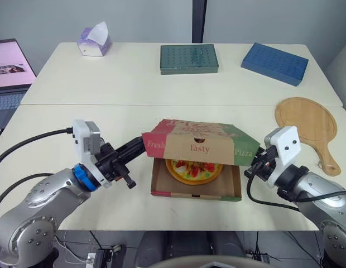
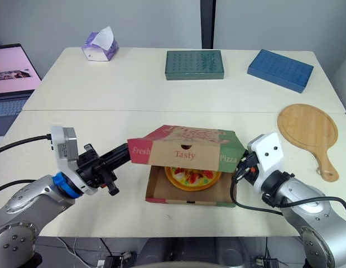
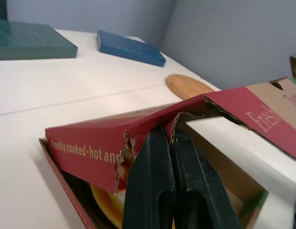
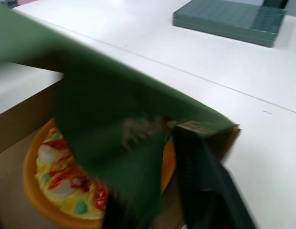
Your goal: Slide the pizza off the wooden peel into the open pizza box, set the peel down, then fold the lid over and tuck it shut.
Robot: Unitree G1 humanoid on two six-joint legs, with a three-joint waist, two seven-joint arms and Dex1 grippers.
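The pizza box (image 1: 195,194) lies at the table's front centre with the pizza (image 1: 193,170) inside its tray. Its lid (image 1: 198,142) hangs partly folded over the pizza, printed front panel facing me, front edge raised above the tray. My left gripper (image 1: 140,148) is shut under the lid's red side flap (image 3: 90,148); the black fingers (image 3: 153,181) lie pressed together. On the other side, my right gripper (image 1: 255,162) is shut on the green side flap (image 4: 114,109), which covers one finger. The wooden peel (image 1: 307,123) lies flat on the table to the right, apart from both grippers.
At the back of the table are a tissue box (image 1: 95,42) on the left, a dark green flat box (image 1: 188,58) in the middle and a blue flat box (image 1: 274,63) on the right. A laptop (image 1: 10,72) stands off the table's left edge.
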